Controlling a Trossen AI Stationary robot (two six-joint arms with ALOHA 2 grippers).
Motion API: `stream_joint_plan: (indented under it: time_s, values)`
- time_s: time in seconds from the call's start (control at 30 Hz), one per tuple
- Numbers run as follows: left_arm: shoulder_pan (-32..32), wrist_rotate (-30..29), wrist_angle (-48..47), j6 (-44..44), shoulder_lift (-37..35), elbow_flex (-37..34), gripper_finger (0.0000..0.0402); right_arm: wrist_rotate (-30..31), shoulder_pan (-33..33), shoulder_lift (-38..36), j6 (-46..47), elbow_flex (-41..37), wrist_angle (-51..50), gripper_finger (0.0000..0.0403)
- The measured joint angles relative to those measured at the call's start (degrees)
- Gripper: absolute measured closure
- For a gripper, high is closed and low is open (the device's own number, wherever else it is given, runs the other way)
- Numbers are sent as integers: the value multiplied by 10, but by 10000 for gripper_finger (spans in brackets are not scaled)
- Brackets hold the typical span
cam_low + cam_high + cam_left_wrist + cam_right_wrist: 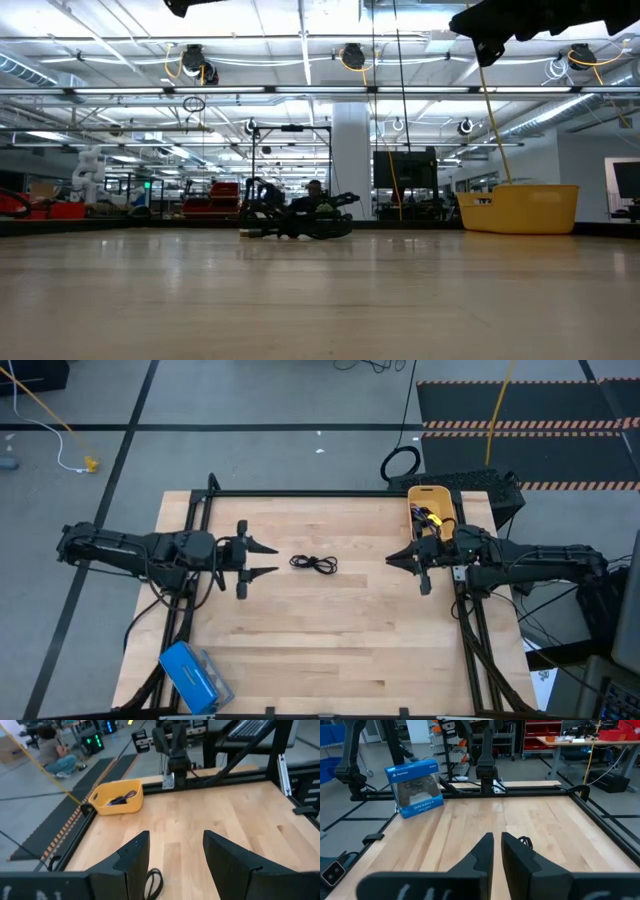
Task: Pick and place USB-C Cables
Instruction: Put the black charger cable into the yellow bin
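**One black cable left on the table, both arms hovering**

The last loose USB-C cable, a small black coil, is lying on the bare wooden table near its middle, between the two arms and touching neither. The low view is showing the same coil flat on the surface. The yellow bin is sitting at the table's far right corner; a purple cable and something dark are already lying inside it.

The left gripper is hanging just beside the coil, fingers partly open and holding nothing; its wrist view is catching the coil's edge at the base of its fingers. The right gripper is hovering by the bin, fingers almost together, a narrow gap between them, nothing held. A blue boxed game controller is resting at the near left corner, well apart from the work.

Judgement: the step in hand is the pick of the remaining coil. The next move is calling for a descent centred over the bundle, closing on several strands at once, since the cable is thin and lying flat.
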Motion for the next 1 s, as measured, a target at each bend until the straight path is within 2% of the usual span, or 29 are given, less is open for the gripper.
stream_joint_plan:
  time_s: [0.27,0.67,1.0]
  values:
    - [20,-1,-160,-7,41,123,213,1,0,0,2,0,4,376]
    - [48,6,-349,10,178,314,213,0,0,0,2,0,0,376]
    - [78,50,-510,11,288,434,213,0,0,0,2,0,-3,376]
